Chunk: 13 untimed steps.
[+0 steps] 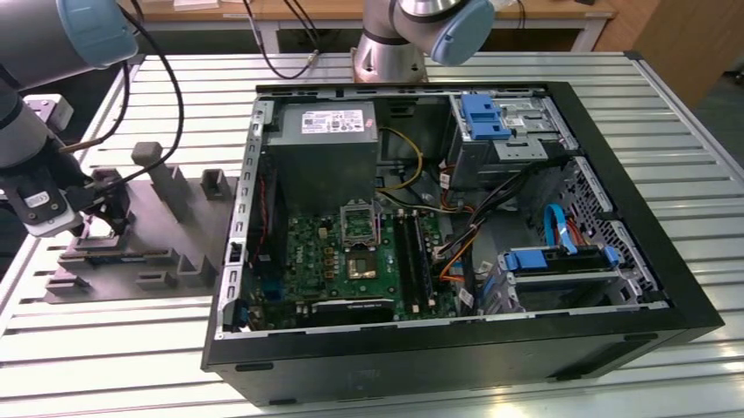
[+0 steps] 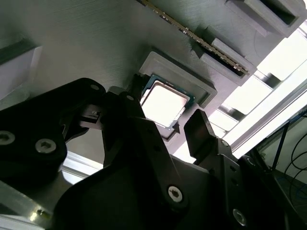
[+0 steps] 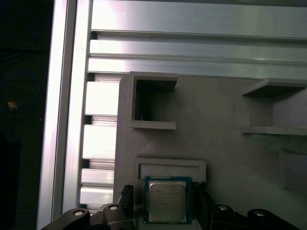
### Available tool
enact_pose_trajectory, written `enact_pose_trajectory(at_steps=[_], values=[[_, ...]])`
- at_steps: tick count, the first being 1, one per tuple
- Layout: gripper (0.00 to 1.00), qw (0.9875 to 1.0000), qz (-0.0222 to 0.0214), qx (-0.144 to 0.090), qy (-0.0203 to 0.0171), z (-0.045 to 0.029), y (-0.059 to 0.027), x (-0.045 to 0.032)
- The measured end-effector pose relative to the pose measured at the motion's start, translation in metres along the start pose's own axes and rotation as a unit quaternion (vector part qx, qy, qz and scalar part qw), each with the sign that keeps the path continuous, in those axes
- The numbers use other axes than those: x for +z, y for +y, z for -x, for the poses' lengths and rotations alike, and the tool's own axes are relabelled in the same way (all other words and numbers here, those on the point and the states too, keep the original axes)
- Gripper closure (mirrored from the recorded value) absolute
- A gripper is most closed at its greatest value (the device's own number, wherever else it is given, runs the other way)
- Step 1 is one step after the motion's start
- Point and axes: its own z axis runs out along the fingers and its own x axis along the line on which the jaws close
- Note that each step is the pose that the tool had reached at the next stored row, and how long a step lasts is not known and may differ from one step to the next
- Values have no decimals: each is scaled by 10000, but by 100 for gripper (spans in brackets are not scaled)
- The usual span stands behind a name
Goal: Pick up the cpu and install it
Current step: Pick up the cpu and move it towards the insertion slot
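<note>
The cpu (image 3: 165, 201) is a pale square chip with a dark rim. It lies flat in a raised pocket of the grey holder block (image 3: 216, 143), and it shows in the second wrist view as the cpu (image 2: 163, 103). My gripper (image 2: 156, 109) hangs over it, open, with one dark finger (image 2: 123, 108) on one side and the other finger (image 2: 197, 128) on the opposite side, a small gap at each edge. In the exterior view the gripper (image 1: 103, 222) is low over the grey block (image 1: 139, 252), at that view's left. The motherboard socket (image 1: 359, 221) sits inside the open computer case.
The open black computer case (image 1: 651, 287) lies at the centre and right of the exterior view, with a grey power supply (image 1: 331, 148), cables and blue drive brackets inside. Upright posts (image 1: 157, 170) rise from the holder block. A second robot arm's base (image 1: 389, 48) stands behind the case.
</note>
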Motion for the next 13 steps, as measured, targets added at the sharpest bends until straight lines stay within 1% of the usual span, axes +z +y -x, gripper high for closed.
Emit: enact_pose_trajectory(at_steps=[13], values=[[38,10000,-1,35,-2,0,1,-10]])
